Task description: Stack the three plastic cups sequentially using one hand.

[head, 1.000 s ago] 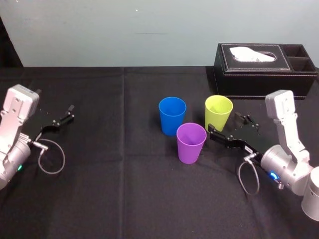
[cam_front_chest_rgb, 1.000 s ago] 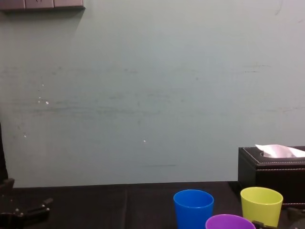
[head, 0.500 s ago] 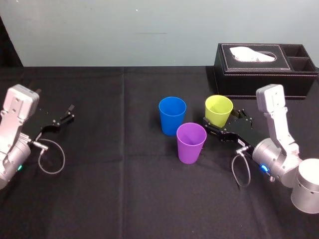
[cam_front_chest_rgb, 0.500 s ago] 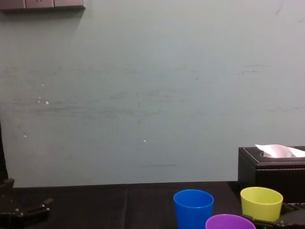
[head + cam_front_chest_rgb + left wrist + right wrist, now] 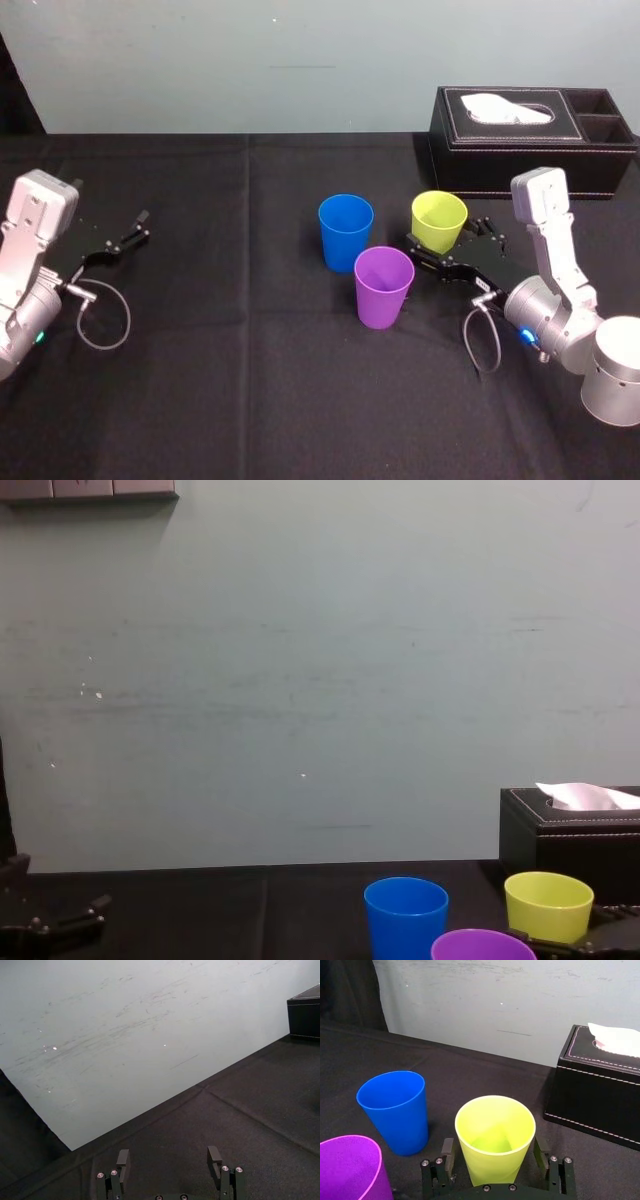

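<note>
Three cups stand upright on the black table: a blue cup [image 5: 345,232] [image 5: 395,1110] [image 5: 405,918], a purple cup [image 5: 383,287] [image 5: 350,1167] [image 5: 482,946] in front of it, and a yellow-green cup [image 5: 438,222] [image 5: 495,1140] [image 5: 548,907] to the right. My right gripper [image 5: 447,235] [image 5: 493,1152] is open and straddles the yellow-green cup low down, one finger on each side. Far to the left, my left gripper [image 5: 128,232] [image 5: 167,1155] rests open above the cloth, holding nothing.
A black tissue box [image 5: 530,125] [image 5: 600,1090] [image 5: 570,830] sits just behind and to the right of the yellow-green cup. The purple cup stands close to the right gripper's near finger. Bare black cloth [image 5: 220,330] spreads between the two arms.
My right arm has swung forward and left, so its open fingers, which were beside the yellow-green cup, now stand around it. The cups and the left arm have not moved.
</note>
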Action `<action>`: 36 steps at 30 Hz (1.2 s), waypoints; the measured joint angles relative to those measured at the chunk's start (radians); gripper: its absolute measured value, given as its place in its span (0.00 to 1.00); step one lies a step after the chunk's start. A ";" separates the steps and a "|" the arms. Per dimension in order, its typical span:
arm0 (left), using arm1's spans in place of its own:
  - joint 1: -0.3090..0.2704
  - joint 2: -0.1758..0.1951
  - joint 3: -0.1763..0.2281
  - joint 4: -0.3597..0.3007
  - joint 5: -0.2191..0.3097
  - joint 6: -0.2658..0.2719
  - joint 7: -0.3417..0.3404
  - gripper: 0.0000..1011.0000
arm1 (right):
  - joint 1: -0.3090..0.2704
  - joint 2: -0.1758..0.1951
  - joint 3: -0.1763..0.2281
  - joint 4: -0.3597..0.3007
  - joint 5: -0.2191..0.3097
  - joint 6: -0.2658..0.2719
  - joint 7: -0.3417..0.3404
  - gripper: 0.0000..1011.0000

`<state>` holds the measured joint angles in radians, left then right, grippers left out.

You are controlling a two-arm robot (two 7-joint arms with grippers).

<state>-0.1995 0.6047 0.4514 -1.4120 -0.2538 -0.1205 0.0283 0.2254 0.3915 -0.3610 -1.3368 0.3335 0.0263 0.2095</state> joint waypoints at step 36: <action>0.000 0.000 0.000 0.000 0.000 0.000 0.000 1.00 | 0.060 -0.025 0.044 -0.060 -0.010 0.058 0.059 0.71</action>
<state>-0.1995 0.6047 0.4514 -1.4120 -0.2538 -0.1205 0.0283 0.2854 0.3668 -0.3166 -1.3965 0.3236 0.0847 0.2689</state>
